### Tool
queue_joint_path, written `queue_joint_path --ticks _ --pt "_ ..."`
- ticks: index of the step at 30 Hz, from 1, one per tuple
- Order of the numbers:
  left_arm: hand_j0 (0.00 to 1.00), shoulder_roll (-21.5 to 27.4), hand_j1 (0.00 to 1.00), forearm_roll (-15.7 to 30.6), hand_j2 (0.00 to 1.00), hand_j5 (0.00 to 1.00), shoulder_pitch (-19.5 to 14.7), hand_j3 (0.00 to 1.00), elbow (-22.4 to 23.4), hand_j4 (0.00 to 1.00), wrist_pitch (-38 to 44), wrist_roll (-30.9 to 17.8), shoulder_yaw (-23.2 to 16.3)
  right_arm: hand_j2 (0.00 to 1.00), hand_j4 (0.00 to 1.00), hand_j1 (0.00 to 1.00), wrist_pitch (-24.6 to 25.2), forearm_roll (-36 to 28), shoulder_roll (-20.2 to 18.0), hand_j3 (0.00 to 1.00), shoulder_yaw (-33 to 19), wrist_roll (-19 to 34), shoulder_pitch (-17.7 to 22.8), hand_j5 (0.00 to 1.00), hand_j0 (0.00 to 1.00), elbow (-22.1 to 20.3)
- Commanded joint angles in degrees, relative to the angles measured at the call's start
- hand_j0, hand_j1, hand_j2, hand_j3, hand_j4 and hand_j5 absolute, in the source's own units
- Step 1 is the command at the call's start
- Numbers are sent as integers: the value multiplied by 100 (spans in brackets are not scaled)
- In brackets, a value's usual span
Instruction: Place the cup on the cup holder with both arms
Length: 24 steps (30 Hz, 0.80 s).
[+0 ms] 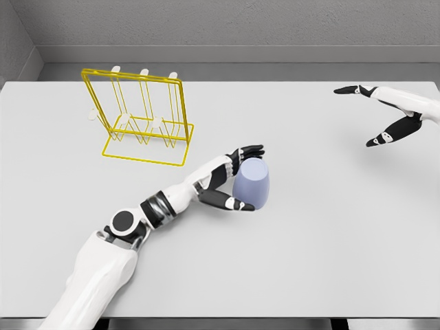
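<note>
A pale lavender cup (251, 183) stands upside down on the white table, near its middle. My left hand (238, 176) is at the cup's left side, fingers above and thumb below, open around it. The yellow wire cup holder (143, 117) with white-tipped pegs stands at the back left, well apart from the cup. My right hand (385, 113) hovers at the far right with its fingers spread, holding nothing.
The white table (309, 261) ends in a front edge near the bottom of the picture. A grey wall runs behind it. My left forearm (165, 204) lies across the table from the front left to the cup.
</note>
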Motion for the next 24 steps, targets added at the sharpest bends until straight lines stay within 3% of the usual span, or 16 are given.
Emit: queue_joint_path --ticks 1,3,6,13,24 --pt "69 -5 69 52 69 69 9 69 -5 69 -1 0 2 100 100 100 14 -44 -6 100 -8 -2 0 100 100 -3" --pt "54 -5 54 69 54 54 9 54 -5 54 -1 0 2 100 100 100 14 -44 -6 100 -8 -2 0 100 100 -3" --pt "50 3 50 78 50 50 9 50 -14 50 -9 0 2 100 100 100 14 -44 -6 100 -8 -2 0 100 100 -3" --pt "50 4 50 69 50 50 9 50 -23 50 -9 0 2 100 100 100 14 -44 -6 100 -8 -2 0 100 100 -3" --pt "39 12 39 78 39 39 35 39 -119 39 -18 0 2 100 100 100 14 -44 -6 100 -8 -2 -9 100 100 -3"
